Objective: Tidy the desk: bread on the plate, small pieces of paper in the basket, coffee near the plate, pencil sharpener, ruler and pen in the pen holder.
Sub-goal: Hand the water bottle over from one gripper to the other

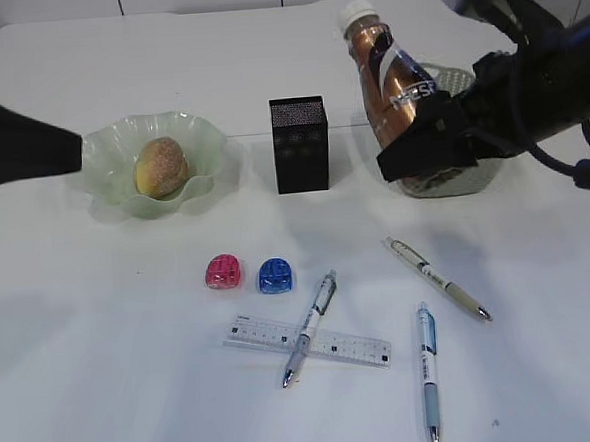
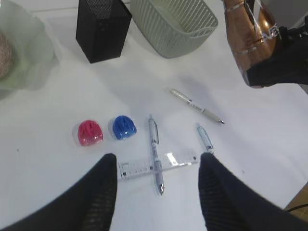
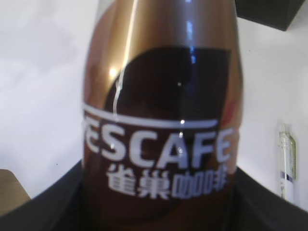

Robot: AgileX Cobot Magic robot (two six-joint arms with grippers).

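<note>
My right gripper is shut on the brown coffee bottle and holds it tilted in the air in front of the basket; the bottle's label fills the right wrist view. The bread lies on the green plate. My left gripper hangs open and empty high up, to the left of the ruler and the pen lying across it. A pink pencil sharpener and a blue one sit side by side. The black pen holder stands mid-table. Small pieces of paper are out of view.
Two more pens lie at the front right of the white table. The left arm reaches in from the left edge beside the plate. The basket looks empty inside.
</note>
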